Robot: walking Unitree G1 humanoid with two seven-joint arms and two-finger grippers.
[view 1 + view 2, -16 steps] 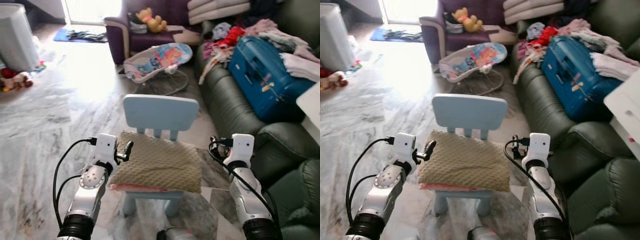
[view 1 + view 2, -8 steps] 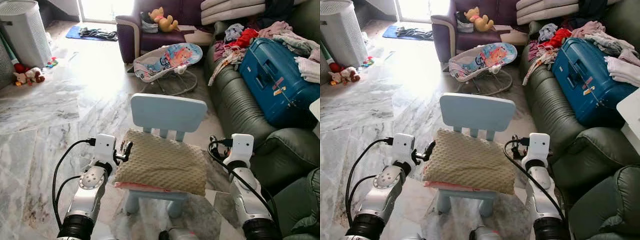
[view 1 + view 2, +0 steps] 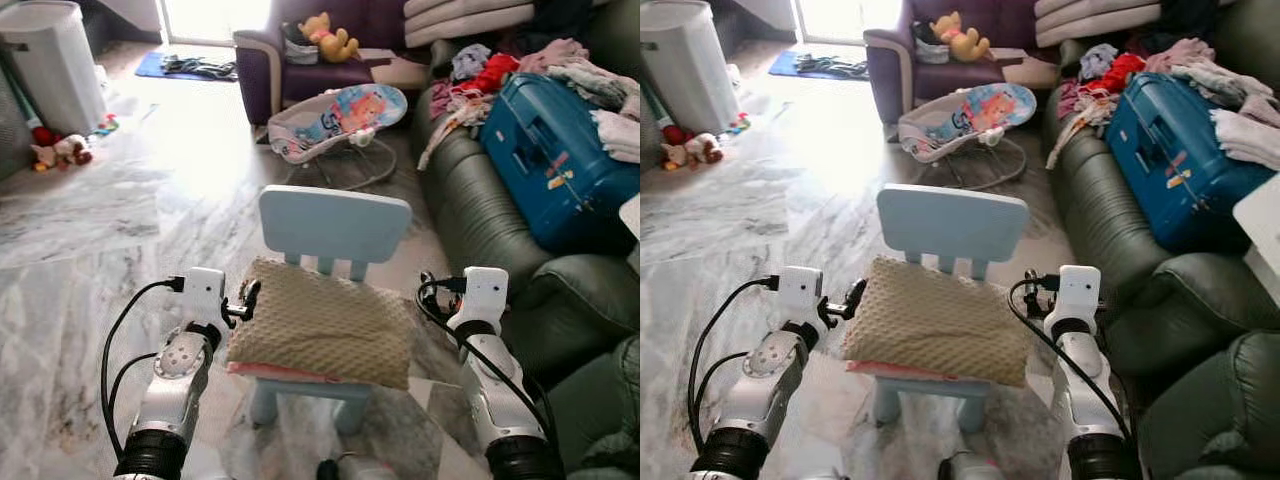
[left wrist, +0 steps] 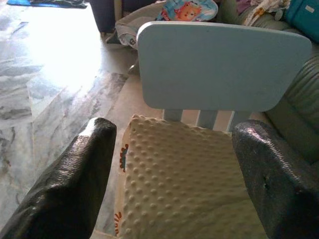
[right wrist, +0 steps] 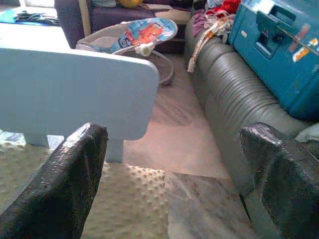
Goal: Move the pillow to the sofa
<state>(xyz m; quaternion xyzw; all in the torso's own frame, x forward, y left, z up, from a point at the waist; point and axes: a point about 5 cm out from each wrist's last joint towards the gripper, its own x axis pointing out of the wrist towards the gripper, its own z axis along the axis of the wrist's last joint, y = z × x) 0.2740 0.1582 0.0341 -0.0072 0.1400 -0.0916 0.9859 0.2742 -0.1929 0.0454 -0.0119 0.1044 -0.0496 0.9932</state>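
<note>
Beige dimpled pillow (image 3: 322,322) on small pale-blue chair (image 3: 334,222), grey marble floor (image 3: 90,240), left claw (image 4: 172,174) and right claw (image 5: 172,174) both wide open, empty, flanking pillow, dark-green sofa (image 3: 475,215) alongside holding blue suitcase (image 3: 550,160).

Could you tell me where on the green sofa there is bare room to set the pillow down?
The green sofa is crowded farther back with the blue suitcase and heaped clothes. The near cushion, bordered by the suitcase and the right gripper, looks bare. The pillow lies on the blue chair.
</note>
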